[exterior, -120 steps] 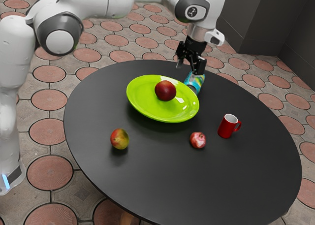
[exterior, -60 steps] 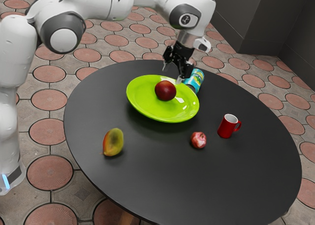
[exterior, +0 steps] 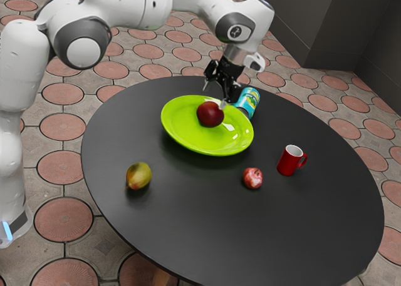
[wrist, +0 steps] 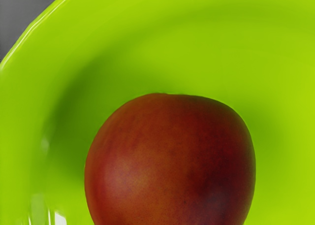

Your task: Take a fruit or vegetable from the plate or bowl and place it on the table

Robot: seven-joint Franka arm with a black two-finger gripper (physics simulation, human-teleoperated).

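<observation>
My gripper [exterior: 213, 96] is over the far side of the lime-green plate [exterior: 182, 132], its two fingers apart, tips just above the dark red round fruit [exterior: 210, 114]. That fruit rests in the plate. Seen from my hand, the fruit [wrist: 170, 161] looms large at the lower middle against the green plate [wrist: 221, 52]. Whether a fingertip touches it I cannot tell.
On the black round table [exterior: 263, 236] lie a yellow-green and red mango [exterior: 139, 176] and a small pink-red fruit [exterior: 253, 178]. A red mug [exterior: 290, 160] stands nearby. A teal can [exterior: 249, 100] lies behind the plate, close to my hand.
My hand has moved toward the exterior view's left and down, from above the can to just over the plate's fruit. The mango has rolled toward the exterior view's left, changing its orientation.
</observation>
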